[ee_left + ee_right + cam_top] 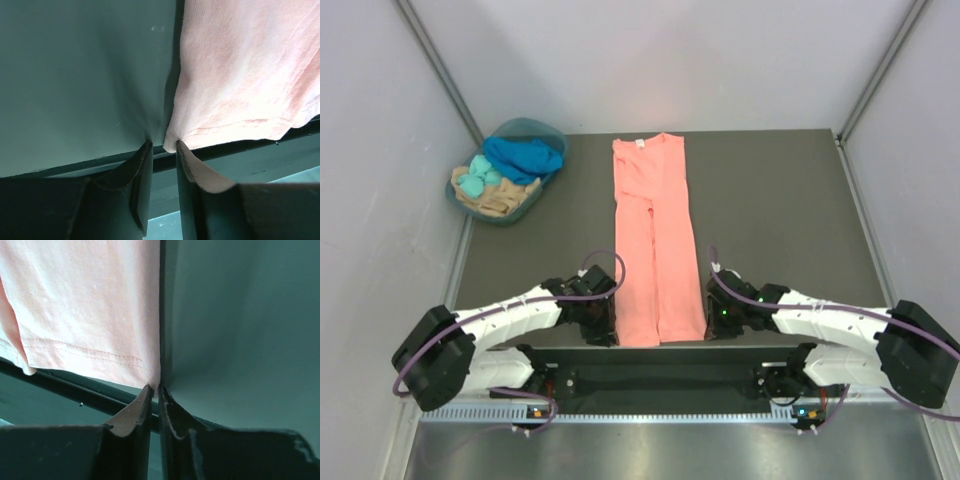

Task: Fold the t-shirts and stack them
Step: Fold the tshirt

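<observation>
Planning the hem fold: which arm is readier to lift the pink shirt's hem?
Right, probably: the right gripper pinches the salmon-pink t-shirt at its hem corner; the left gripper stands open beside its corner.

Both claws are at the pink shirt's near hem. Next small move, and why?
Probably close the left claw fully before lifting. Its jaws stand apart, with the salmon-pink t-shirt corner lying against one finger and not pinched, while the right claw looks closed on the other hem corner. Lifting now would likely raise one side only.
</observation>
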Available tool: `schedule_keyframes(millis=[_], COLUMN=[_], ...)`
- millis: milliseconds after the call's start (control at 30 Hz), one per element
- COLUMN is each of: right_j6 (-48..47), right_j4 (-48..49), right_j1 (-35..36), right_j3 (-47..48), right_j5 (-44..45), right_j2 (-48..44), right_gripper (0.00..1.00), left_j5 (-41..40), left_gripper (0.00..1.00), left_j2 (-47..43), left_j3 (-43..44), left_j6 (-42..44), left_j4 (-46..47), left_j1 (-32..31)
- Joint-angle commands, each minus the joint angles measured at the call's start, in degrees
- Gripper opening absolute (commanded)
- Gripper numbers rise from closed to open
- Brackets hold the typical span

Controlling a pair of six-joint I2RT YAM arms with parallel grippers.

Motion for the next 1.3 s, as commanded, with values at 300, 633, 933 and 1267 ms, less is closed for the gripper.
schedule_keyframes(millis=[300, 633, 933, 1267], right_j6=[0.0, -0.1, -0.2, 0.5], right_j4=[0.1, -0.1, -0.7, -2.1], right_j1=[-0.6, -0.6, -0.6, -0.5], right_j3=[-0.1, 0.0, 0.1, 0.7], right_j5=[-0.5, -0.5, -0.5, -0.7], right_j2=[-1.2, -1.7, -2.7, -5.4], right_gripper=[0.0, 0.0, 0.0, 0.0], left_j5=[-1.5, -0.4, 0.2, 4.4], left_gripper=[0.37, 0.4, 0.18, 0.0], left_j2=[-1.5, -1.3, -0.7, -1.6], left_j3=[1.0, -0.4, -1.3, -1.7], left_j6=[-1.4, -1.7, -3.1, -6.7], left_j4=[0.9, 4.0, 4.4, 7.2], left_j1=[0.1, 0.1, 0.1, 0.0])
